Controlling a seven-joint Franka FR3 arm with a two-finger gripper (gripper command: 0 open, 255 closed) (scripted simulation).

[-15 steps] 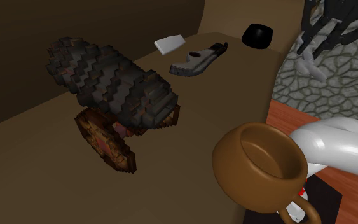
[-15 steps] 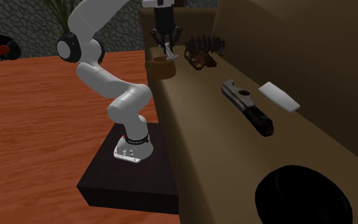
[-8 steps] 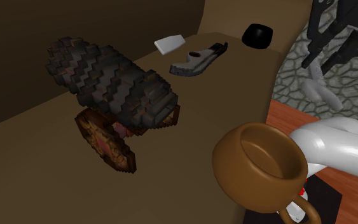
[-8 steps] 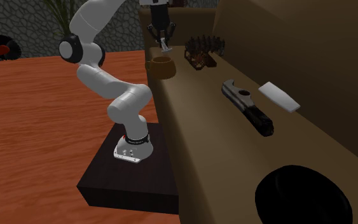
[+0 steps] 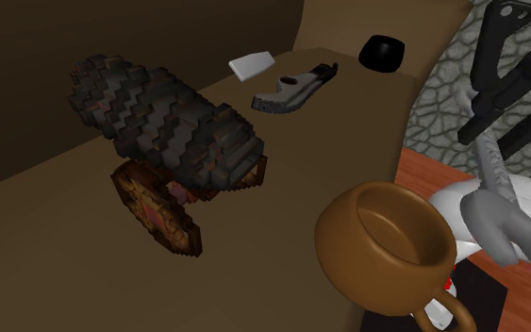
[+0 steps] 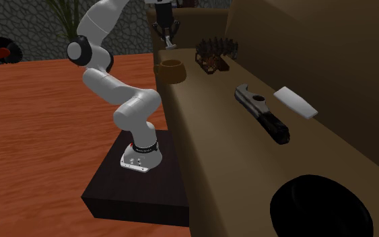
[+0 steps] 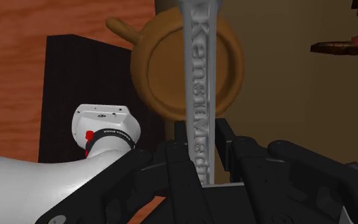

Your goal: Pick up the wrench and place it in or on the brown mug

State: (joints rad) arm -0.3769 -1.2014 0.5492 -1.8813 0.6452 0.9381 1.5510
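Item: grey wrench (image 7: 199, 95) with raised lettering, clasped at its upper shank by the closed fingers (image 7: 181, 135) of the black gripper (image 5: 485, 140). It hangs head-down in the air above the brown mug (image 5: 345, 259) and does not touch it. Step in hand, by judgement: the carry is still under way and the placing is pending, as the wrist view shows the shank crossing over the mug and the head out past the far rim. Next move calls for bringing the head over the mug's mouth, then a straight descent until the head is inside the rim, then parting the fingers. The long shank will likely lean on the rim. Bench (image 5: 46, 245) holdings beyond the mug: a blocky dark cannon model (image 5: 169, 132) on wheels, nearest; farther off a grey tool with a black end, a white flat block (image 5: 251, 64) and a black bowl (image 5: 382, 52). None of them stands between the wrench and the mug.
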